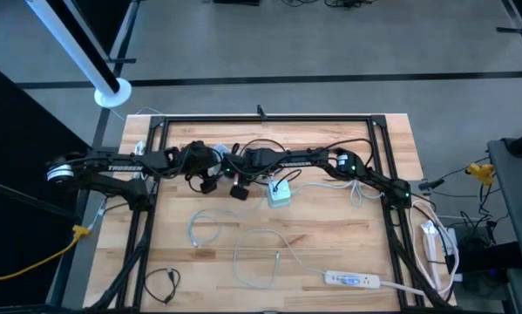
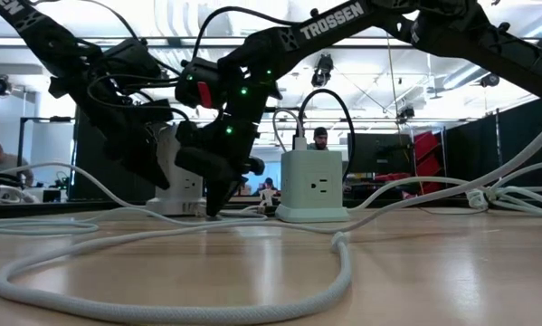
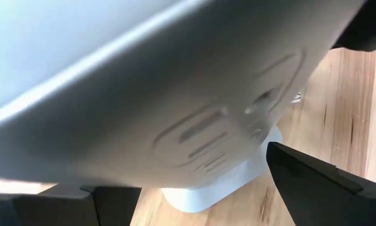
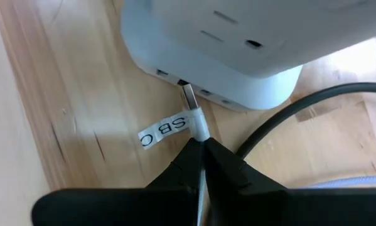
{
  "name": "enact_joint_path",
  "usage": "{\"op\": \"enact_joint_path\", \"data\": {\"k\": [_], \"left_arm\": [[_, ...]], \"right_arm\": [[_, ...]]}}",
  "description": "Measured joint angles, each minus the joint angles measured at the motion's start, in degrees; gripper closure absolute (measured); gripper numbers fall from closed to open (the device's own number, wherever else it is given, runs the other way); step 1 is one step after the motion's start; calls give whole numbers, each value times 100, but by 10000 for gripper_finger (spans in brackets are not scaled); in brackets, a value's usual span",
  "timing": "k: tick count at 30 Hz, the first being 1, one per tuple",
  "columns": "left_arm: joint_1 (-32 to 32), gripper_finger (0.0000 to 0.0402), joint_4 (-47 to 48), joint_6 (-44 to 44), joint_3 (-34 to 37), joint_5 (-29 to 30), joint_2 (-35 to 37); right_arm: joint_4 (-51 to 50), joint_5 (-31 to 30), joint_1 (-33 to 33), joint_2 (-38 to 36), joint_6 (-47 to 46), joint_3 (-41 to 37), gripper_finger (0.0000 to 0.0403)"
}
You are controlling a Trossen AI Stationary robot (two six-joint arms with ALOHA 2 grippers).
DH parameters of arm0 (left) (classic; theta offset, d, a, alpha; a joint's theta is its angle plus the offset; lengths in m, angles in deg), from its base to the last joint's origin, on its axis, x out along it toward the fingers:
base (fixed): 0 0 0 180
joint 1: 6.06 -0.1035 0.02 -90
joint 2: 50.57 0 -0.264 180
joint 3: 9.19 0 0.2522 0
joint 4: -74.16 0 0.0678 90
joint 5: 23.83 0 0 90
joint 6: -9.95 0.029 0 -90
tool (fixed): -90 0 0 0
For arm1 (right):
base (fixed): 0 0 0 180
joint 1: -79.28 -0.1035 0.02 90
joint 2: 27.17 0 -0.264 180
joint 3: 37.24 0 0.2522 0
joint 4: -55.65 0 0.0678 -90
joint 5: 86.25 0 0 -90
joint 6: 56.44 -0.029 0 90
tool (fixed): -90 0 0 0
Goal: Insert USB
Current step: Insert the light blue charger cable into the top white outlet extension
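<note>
Pinching the white USB cable (image 4: 199, 129) just behind its metal plug, the right pincer (image 4: 202, 145) had its two dark fingers closed tight on the cord, with the plug tip at (and seemingly just entering) one of the small ports along the lower edge of the pale power cube (image 4: 225, 47). A paper label (image 4: 164, 132) with printed letters hung from the cable beside the plug. From overhead, that cube (image 1: 280, 194) sat on the wooden surface (image 1: 330, 244) near its middle, somewhat toward the far edge, and both arms met above it. The left pincer (image 1: 210, 180) was at the cube from the side toward the surface's left edge, its fingers spread wide with the cube between them; its wrist camera was filled almost wholly by a pale outlet face (image 3: 175, 94), with a dark fingertip (image 3: 319, 188) showing at each side. In the level view, a second white charger block (image 2: 178, 181) stood behind the arms. Loose white cables (image 1: 261, 257) curled across the near half of the surface, and a white power strip (image 1: 355, 280) lay toward the near right corner.
</note>
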Motion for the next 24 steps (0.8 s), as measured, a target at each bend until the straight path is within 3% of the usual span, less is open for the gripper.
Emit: {"op": "enact_joint_path", "data": {"k": [14,24], "left_arm": [[11,88,-12,-154,0,219,0],[24,88,-243,-366,178,360,2]], "right_arm": [[-80,-14,10,0,-353,201,403],[16,360,9,0,-500,203,403]]}}
